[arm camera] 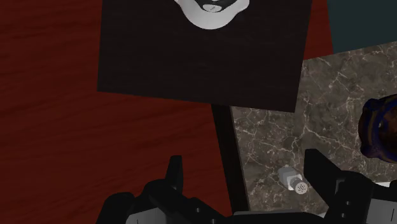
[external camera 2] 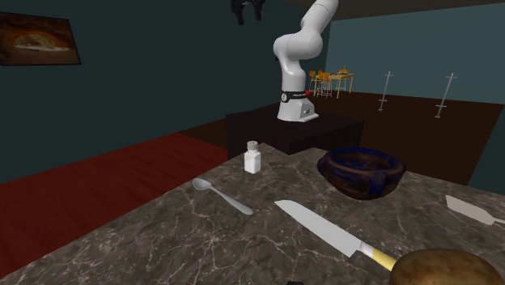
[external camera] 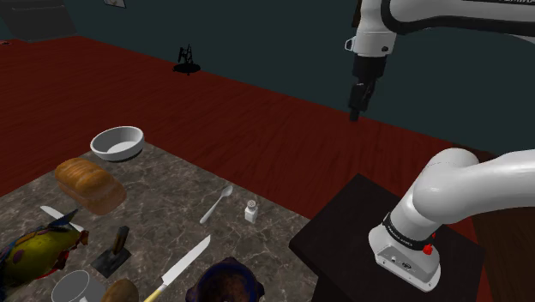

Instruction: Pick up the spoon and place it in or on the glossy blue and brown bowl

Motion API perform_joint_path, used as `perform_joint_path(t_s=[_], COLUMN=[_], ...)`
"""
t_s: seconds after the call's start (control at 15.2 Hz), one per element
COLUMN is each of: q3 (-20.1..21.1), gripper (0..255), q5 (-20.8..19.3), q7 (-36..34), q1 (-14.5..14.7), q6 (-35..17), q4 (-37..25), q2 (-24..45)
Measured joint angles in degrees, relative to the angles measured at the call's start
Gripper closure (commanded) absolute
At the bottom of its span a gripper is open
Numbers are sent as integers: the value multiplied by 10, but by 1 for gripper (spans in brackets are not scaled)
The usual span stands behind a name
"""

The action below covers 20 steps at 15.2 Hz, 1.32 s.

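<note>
A grey spoon point(external camera: 216, 204) point(external camera 2: 221, 196) lies flat on the marble table point(external camera: 163, 214), its bowl end toward the salt shaker. The glossy blue and brown bowl point(external camera: 227, 283) point(external camera 2: 362, 170) point(arm camera: 382, 130) stands near the table's edge by the stand. My black gripper point(external camera: 356, 110) point(external camera 2: 247, 10) point(arm camera: 247, 172) hangs high in the air over the red floor, far from the spoon. Its fingers point(arm camera: 175, 173) stand apart and open, with nothing between them.
A white salt shaker point(external camera: 250, 210) point(external camera 2: 252, 157) point(arm camera: 294, 180) stands between spoon and stand point(external camera: 377, 240). A knife point(external camera: 184, 268) point(external camera 2: 324, 229) lies beside the bowl. Farther off sit a white bowl point(external camera: 117, 142), a bread loaf point(external camera: 90, 184), a colourful fish-like object point(external camera: 34, 253) and a potato point(external camera 2: 441, 271).
</note>
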<state>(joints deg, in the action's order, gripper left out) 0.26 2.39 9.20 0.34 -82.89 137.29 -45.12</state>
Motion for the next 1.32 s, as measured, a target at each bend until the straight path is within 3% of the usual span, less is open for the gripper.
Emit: perform_joint_path(t_s=[0.13,0.53,1.32], q3=[2,31,93], gripper=[0,0,0], q5=[1,21,35], q7=[-1,-21,-70], q1=[1,14,36], q6=[-9,-107,-314], q4=[2,30,2], q2=[7,77,307])
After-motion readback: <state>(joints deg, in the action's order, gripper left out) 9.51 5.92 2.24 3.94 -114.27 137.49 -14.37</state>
